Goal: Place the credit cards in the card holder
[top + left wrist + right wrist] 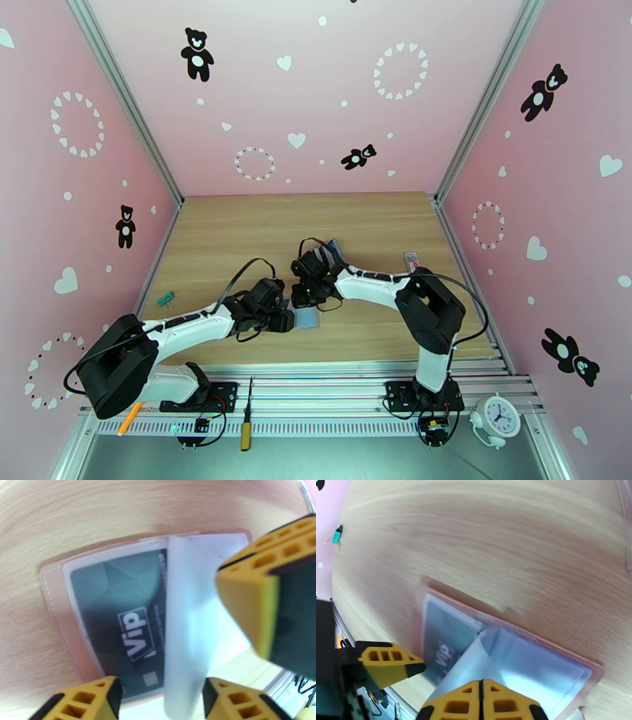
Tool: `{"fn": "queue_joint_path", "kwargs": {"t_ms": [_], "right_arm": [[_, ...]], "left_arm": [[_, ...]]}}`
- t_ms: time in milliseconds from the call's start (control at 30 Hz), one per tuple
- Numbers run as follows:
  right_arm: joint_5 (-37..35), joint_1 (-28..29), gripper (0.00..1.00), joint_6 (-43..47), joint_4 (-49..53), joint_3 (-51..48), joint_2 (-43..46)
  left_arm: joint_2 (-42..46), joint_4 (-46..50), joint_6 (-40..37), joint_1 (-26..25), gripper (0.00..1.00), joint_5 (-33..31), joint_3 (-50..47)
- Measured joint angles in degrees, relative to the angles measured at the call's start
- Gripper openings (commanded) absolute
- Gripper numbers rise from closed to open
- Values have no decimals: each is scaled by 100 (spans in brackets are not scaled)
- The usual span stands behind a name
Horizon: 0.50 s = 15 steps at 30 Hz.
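The tan-pink card holder [53, 598] lies open on the wooden table [306, 318]. A dark credit card marked "Vip" [118, 618] sits inside its left sleeve [442, 649]. One clear sleeve leaf [185, 630] stands lifted from the middle of the holder. My right gripper [482, 685] is shut beside that leaf; its yellow finger [252, 598] shows in the left wrist view. My left gripper [158, 695] hovers low over the holder's near edge, jaws apart, with the lifted leaf passing between its fingers [85, 701]. In the top view both grippers [283, 317] [310, 296] meet over the holder.
A green clip [164, 299] lies at the table's left edge [336, 534]. A small upright item [335, 249] and another small thing [411, 257] sit behind the right arm. A screwdriver [246, 422], an orange pen [130, 418] and a white clock [498, 414] rest on the front rail.
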<state>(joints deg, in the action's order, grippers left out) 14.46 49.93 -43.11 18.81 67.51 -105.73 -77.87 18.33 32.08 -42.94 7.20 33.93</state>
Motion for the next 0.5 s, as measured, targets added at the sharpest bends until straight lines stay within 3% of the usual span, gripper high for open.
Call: {"fn": "queue_joint_path", "kwargs": {"t_ms": [233, 500], "right_arm": [[-125, -96, 26, 31, 125, -55, 461], [-181, -195, 29, 63, 160, -243, 796]], "left_arm": [[-4, 111, -13, 0, 44, -44, 17], [-35, 240, -35, 0, 31, -118, 170]]}}
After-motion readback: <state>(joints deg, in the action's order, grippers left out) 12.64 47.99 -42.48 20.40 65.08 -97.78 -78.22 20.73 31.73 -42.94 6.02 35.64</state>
